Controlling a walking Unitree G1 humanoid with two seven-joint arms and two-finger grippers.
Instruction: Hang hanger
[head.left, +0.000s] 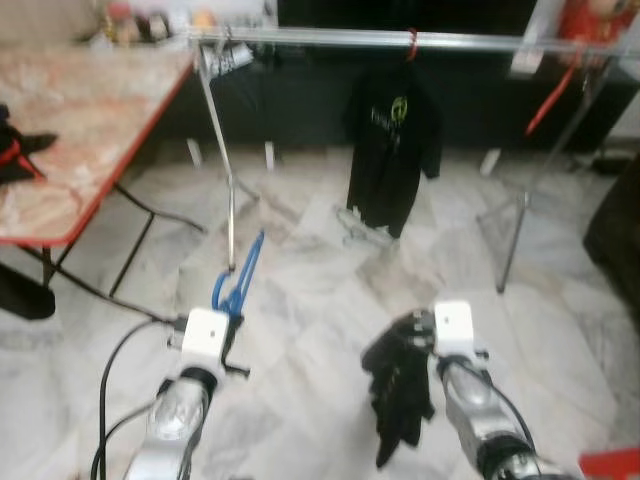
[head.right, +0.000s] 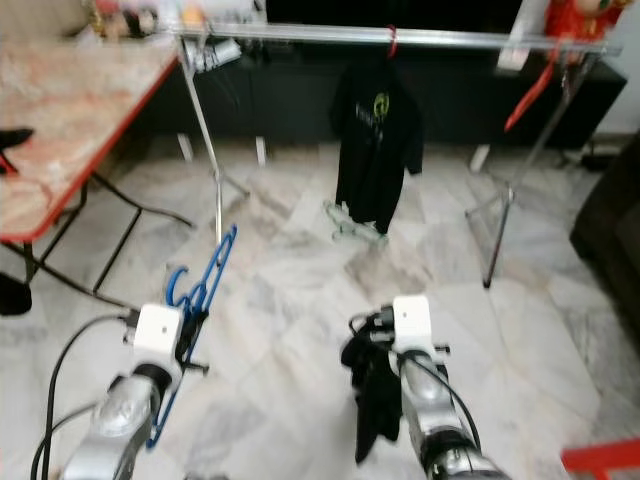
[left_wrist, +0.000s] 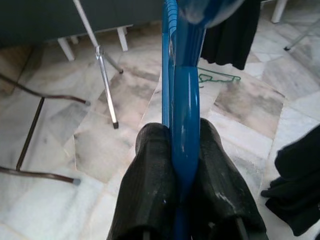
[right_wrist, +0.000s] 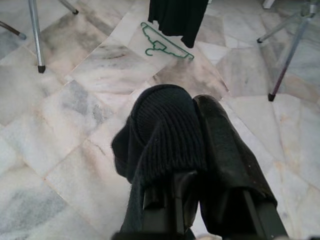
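Note:
My left gripper (left_wrist: 176, 137) is shut on a blue plastic hanger (head.left: 240, 275), whose blue bar (left_wrist: 185, 135) is pinched between the two black fingers and points up and forward. My right gripper (right_wrist: 192, 107) is shut on a black knitted garment (head.left: 398, 385) that droops from its fingers over the floor. Ahead, a silver clothes rail (head.left: 400, 40) spans the far side of the room. On it a black T-shirt (head.left: 390, 150) hangs from a red hanger. A green hanger (right_wrist: 162, 45) lies on the marble floor below the shirt.
A folding table (head.left: 90, 110) with a red edge and a marbled top stands at the left, its dark legs reaching onto the floor. The rack's silver legs (head.left: 228, 190) stand left and right of the shirt. Dark furniture (head.left: 615, 230) sits at the right edge.

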